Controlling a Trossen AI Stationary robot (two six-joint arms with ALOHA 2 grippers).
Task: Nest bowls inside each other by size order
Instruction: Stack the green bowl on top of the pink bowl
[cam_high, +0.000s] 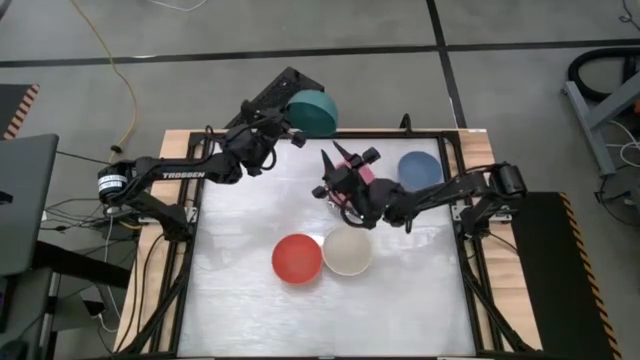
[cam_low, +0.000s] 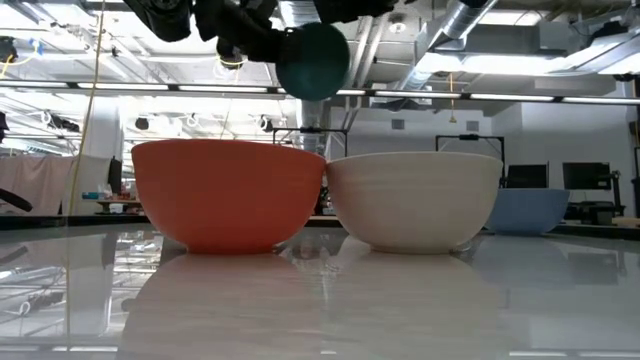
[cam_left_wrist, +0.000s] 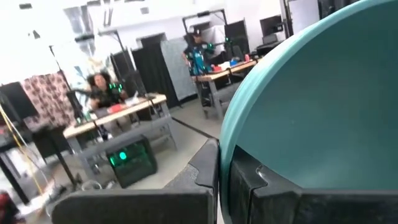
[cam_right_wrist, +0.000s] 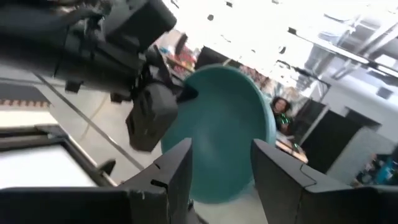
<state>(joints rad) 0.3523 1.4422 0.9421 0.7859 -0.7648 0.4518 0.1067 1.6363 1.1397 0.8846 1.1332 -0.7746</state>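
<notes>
My left gripper (cam_high: 291, 127) is shut on the dark green bowl (cam_high: 313, 112) and holds it high over the table's far edge. The bowl also shows at the top of the low view (cam_low: 313, 60). My right gripper (cam_high: 338, 158) is open and empty, raised over the far middle of the table, its fingers pointing at the green bowl (cam_right_wrist: 224, 134). A pink bowl (cam_high: 367, 176) shows partly under the right arm. A red bowl (cam_high: 297, 258) and a cream bowl (cam_high: 347, 250) stand side by side on their bases at mid-table. A blue bowl (cam_high: 420, 168) stands at the far right. My left gripper holds the green bowl by its rim (cam_left_wrist: 225, 152), with one finger on each side of the wall. The fingers come from the table's left side. The bowl is lifted clear of the table and tipped onto its side.
The table's black frame runs along the far edge (cam_high: 440, 134), close under the green bowl. The red bowl (cam_low: 228, 195) and the cream bowl (cam_low: 413, 200) almost touch. The nearest part of the white tabletop (cam_high: 330, 320) holds no objects.
</notes>
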